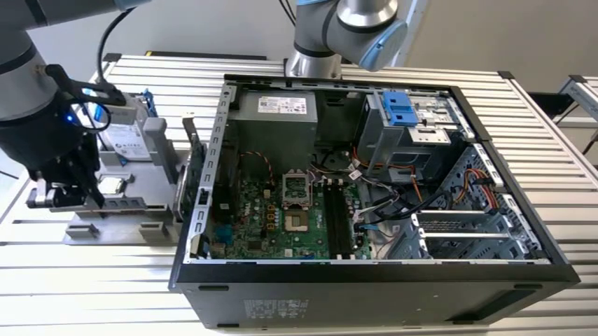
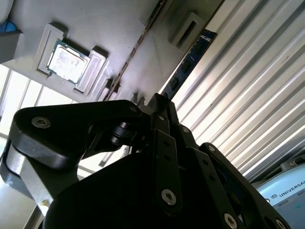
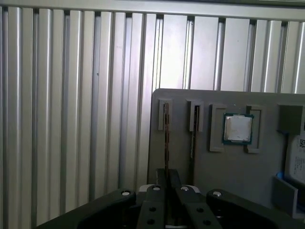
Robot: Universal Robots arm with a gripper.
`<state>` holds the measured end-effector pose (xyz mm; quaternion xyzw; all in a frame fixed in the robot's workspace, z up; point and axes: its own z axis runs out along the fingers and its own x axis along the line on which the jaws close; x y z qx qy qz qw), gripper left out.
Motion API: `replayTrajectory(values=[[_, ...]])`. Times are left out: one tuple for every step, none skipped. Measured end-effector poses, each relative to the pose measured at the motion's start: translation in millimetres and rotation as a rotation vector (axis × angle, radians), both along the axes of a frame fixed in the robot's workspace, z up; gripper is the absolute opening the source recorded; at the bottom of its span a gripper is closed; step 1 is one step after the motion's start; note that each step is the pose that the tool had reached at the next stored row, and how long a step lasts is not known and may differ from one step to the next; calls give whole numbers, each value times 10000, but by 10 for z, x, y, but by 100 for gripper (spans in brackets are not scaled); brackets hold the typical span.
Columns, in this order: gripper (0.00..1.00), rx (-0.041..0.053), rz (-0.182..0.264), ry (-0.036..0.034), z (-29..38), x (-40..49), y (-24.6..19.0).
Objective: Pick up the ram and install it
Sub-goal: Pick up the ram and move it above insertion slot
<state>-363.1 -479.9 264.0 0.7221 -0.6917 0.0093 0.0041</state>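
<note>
The gripper [image 3: 167, 174] is clamped on the ram [image 3: 166, 133], lifted out of its tray [image 3: 228, 176] slot; another stick [image 3: 194, 129] just beside. Slatted table [image 3: 71, 119] lies past the tray's edge.

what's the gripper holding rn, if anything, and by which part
The ram. The gripper is at about the middle of the ram, which is up clear of the slots of the grey tray; the fingers hold it.

Beside the ram [image 3: 166, 131] a second stick [image 3: 192, 138] stands close (case [image 1: 374, 294] open on top).
</note>
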Motion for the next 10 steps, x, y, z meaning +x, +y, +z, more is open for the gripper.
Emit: replayTrajectory(values=[[0, 0, 0, 0, 3, 0, 0], [0, 1, 0, -1, 6, 0, 0], [0, 1, 0, -1, 9, 0, 0], [0, 1, 0, -1, 12, 0, 0], [0, 1, 0, -1, 15, 0, 0], [0, 0, 0, 0, 19, -1, 0], [0, 0, 0, 0, 22, -1, 0], [0, 0, 0, 0, 25, -1, 0], [0, 1, 0, 0, 29, -1, 0], [0, 0, 0, 0, 32, -1, 0]])
